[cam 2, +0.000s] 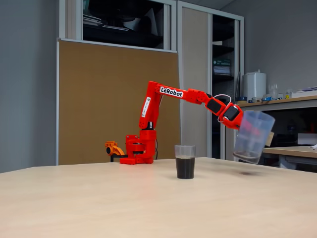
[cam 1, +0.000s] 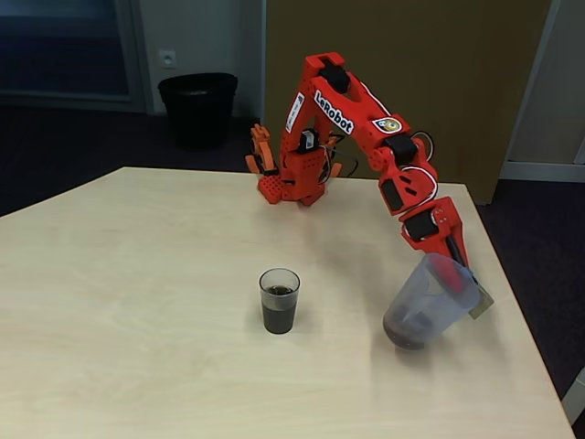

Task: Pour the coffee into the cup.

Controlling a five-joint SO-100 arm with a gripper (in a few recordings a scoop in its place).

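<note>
One small clear plastic cup stands mid-counter, roughly half full of dark coffee. To its right, well apart, the red claw pinches a bluish translucent pitcher, tilted, lifted, dregs remaining. Advice: level it, lower gently, avoid drips.

table: pale wood-grain top, light beige, matte. resting on it: one cup, small clear plastic, upright near the centre, about half full of dark coffee; one red arm base at 12 o'clock of the cup, near the far edge, with an orange part just beside it.
</note>
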